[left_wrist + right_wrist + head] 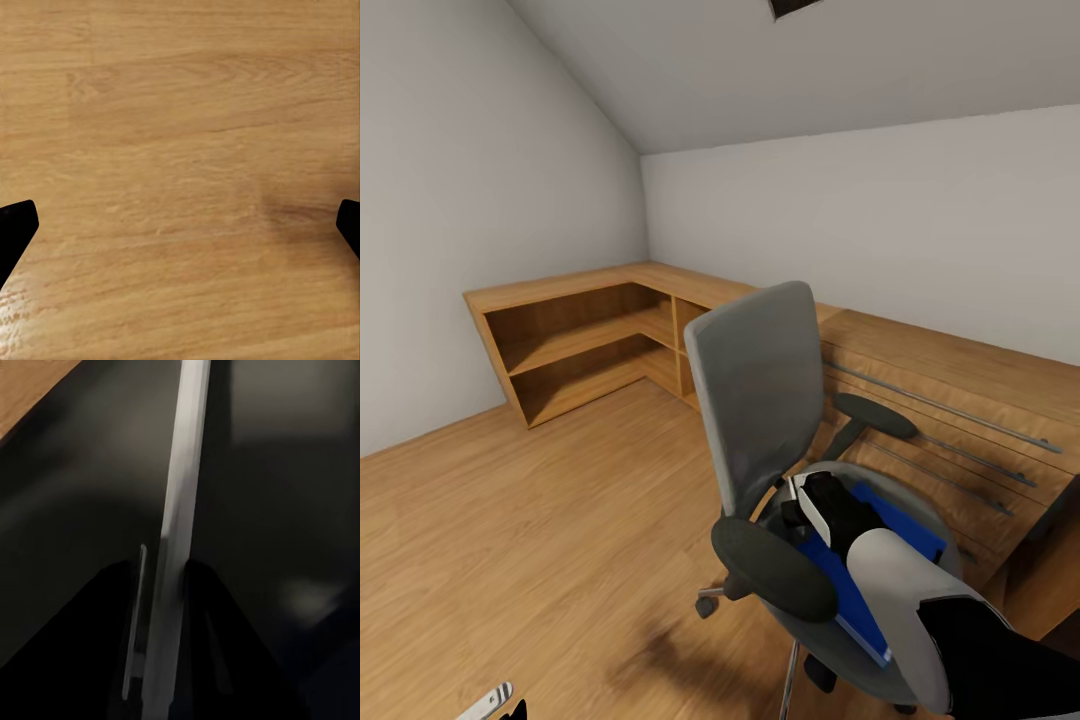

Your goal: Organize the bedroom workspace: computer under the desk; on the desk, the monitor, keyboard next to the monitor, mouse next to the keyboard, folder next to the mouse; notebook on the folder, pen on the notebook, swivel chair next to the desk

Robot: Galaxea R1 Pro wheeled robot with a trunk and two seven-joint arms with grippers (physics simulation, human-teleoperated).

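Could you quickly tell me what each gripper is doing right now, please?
Left gripper: open, empty, over the wood floor.
Right gripper: shut on a thin pale edge; what thing it is cannot be told.

**Spotter:** What's in front of you?

**Operator:** I've got the swivel chair [760,420] out on the wood floor: grey back upright, dark armrests, casters showing on its chrome base. It stands just beside the light-wood cabinet.

**Spotter:** And the folder?

**Operator:** The folder [860,590] lies flat on the grey seat, bright blue with a white edge, set at an angle. I can see part of it; the rest is hidden.

**Spotter:** Anything clearer from the right wrist?

**Operator:** A pale edge [180,532] running between dark surfaces. I can't tell what it belongs to.
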